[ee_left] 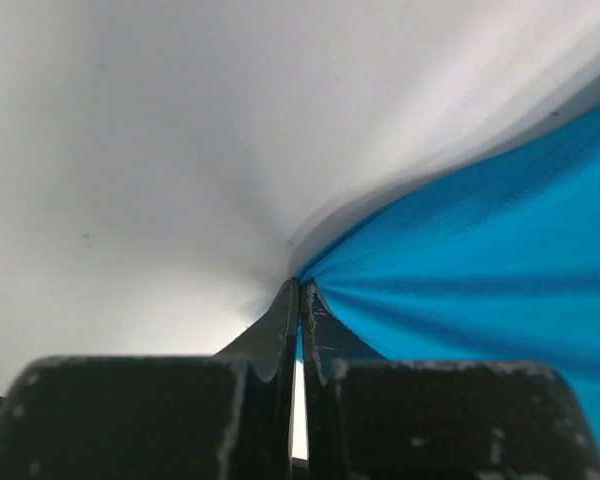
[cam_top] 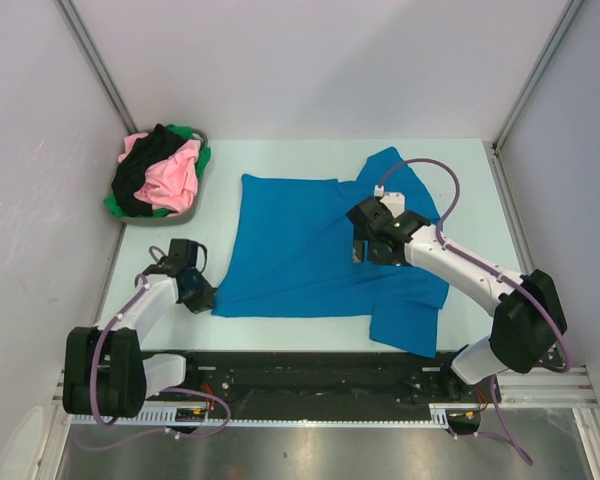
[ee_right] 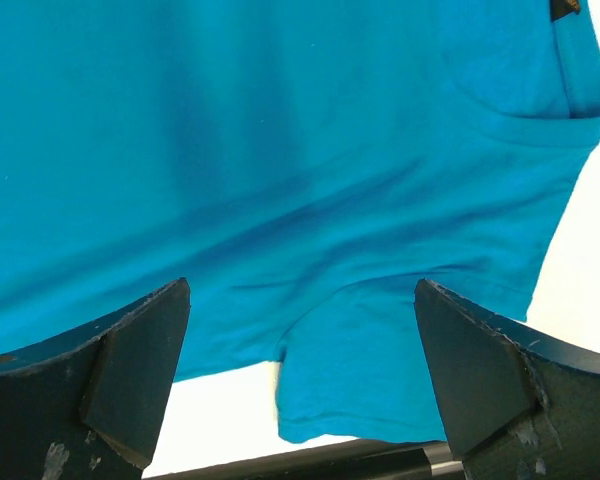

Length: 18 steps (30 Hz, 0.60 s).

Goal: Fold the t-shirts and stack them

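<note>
- Top: round grey basket (cam_top: pixel 188 212) at the surface's (cam_top: pixel 280 155) far-left corner, heaped with a crumpled pink shirt (cam_top: pixel 175 178), black shirt (cam_top: pixel 138 180) and green shirt (cam_top: pixel 203 158). The blue shirt (cam_top: pixel 290 250) lies spread mid-surface.
- Left wrist: left fingers (ee_left: pixel 280 330) pinched tight on the blue shirt's corner, cloth radiating creases.
- Right wrist: right fingers (ee_right: pixel 130 370) spread wide over smooth blue cloth, gripping nothing.
</note>
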Motion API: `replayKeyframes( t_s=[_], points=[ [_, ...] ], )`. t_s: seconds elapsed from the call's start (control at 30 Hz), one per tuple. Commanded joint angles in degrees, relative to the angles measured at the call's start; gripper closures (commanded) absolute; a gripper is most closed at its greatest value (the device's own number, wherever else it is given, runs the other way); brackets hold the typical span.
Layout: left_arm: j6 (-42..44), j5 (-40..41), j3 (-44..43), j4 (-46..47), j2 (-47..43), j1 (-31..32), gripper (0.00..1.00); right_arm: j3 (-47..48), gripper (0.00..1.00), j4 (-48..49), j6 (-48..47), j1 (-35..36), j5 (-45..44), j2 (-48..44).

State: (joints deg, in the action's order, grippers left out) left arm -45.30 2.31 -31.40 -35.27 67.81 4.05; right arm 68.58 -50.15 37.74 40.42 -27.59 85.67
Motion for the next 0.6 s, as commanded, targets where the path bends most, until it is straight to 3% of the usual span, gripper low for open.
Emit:
replayKeyframes(
  t_s=[0.0,0.1,0.13,0.2,0.3,0.4,0.57],
  points=[
    [2.41,-0.9,-0.24,-0.24,0.04,-2.03,0.92,0.15,0.0,1.63,-1.96,-2.19,1.66,-1.73],
    [1.88,-1.87,-0.51,0.02,-2.05,-1.77,0.39,0.42,0.0,3.65,-2.84,-4.56,2.98,-1.64],
    [1.62,-3.61,-0.85,0.2,-2.94,-1.68,0.16,0.77,0.0,4.27,-2.93,-5.52,3.77,-1.47],
    [1.0,-4.59,-4.09,0.55,-5.13,-1.33,0.01,2.17,0.0,7.5,-3.8,-9.65,5.87,-0.86],
    [1.09,-5.47,-11.89,1.51,-4.62,-0.37,0.0,6.38,0.0,11.2,-4.69,-16.67,7.82,1.59],
    [2.32,-5.55,-22.08,1.34,1.95,0.16,0.0,11.04,0.0,16.46,-4.25,-21.87,9.84,5.1],
    [4.16,-7.84,-35.99,2.39,19.41,0.34,0.0,15.87,0.0,28.6,-10.2,-25.3,10.98,10.91]
  ],
)
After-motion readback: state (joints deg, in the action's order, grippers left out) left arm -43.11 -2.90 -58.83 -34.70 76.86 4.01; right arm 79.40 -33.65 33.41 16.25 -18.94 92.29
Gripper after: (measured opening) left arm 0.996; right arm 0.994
